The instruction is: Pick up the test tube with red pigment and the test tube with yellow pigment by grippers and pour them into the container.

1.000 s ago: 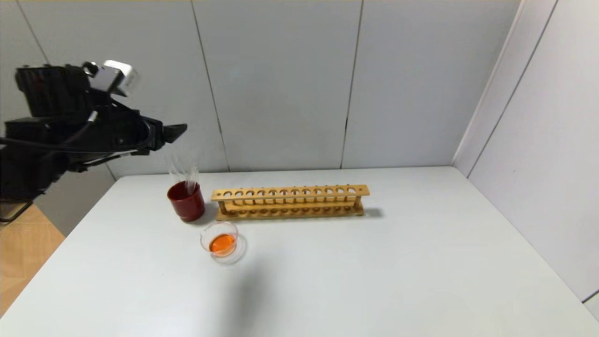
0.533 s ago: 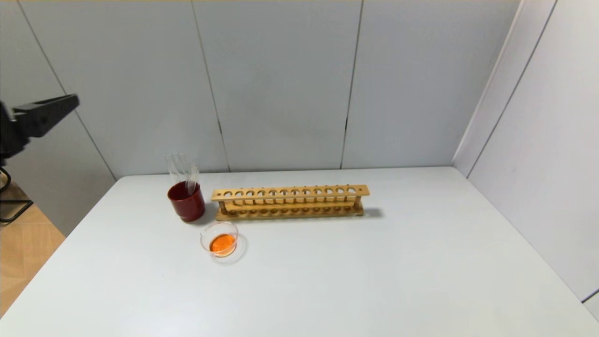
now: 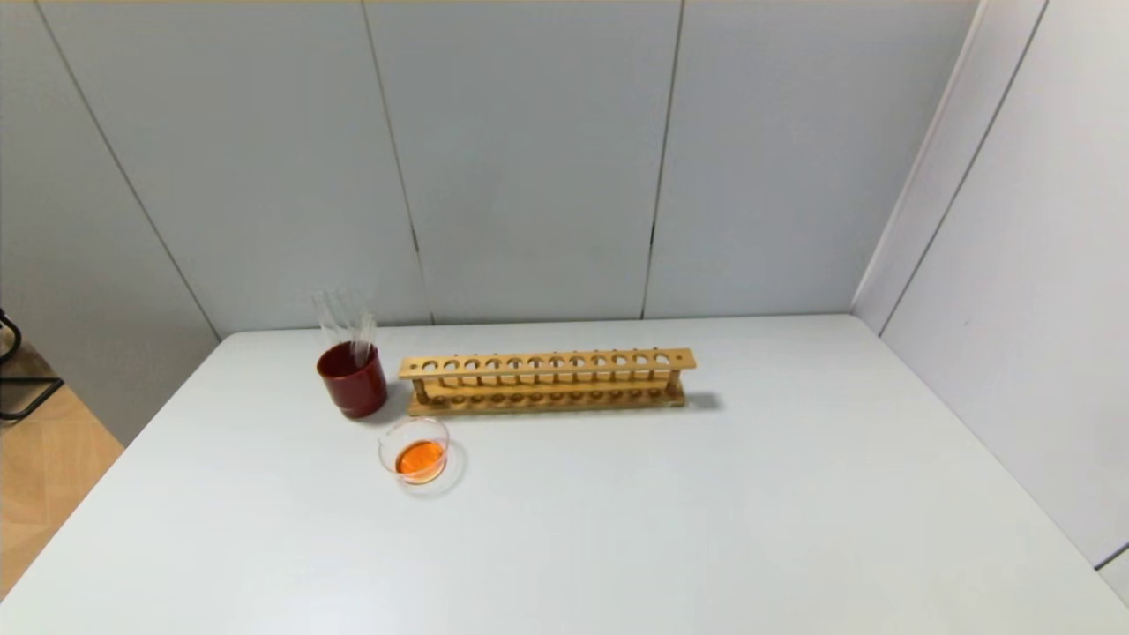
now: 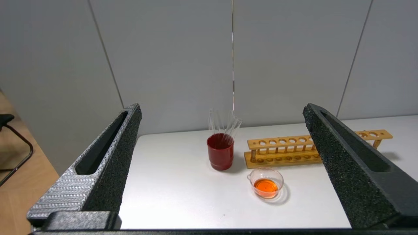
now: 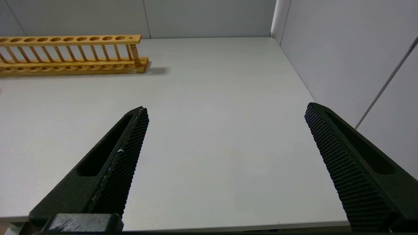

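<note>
The container (image 3: 388, 450) is a small clear glass dish on the white table, in front of a dark red cup, and it holds orange liquid. It also shows in the left wrist view (image 4: 279, 179). No tube with red or yellow pigment is in view. Only colourless clear tubes (image 3: 344, 319) stand in the cup. My left gripper (image 4: 222, 109) is open and empty, back from the table's left front, facing the cup and dish from a distance. My right gripper (image 5: 227, 107) is open and empty above the table's near right part. Neither gripper shows in the head view.
The dark red cup (image 3: 353, 381) stands at the back left, next to a long wooden tube rack (image 3: 547, 379) with empty holes. The rack's end shows in the right wrist view (image 5: 68, 54). Grey panel walls close the back and right sides.
My left arm, which was raised above the cup at the left, has drawn back leftward and left the head view. The cup, dish and rack have not moved.
</note>
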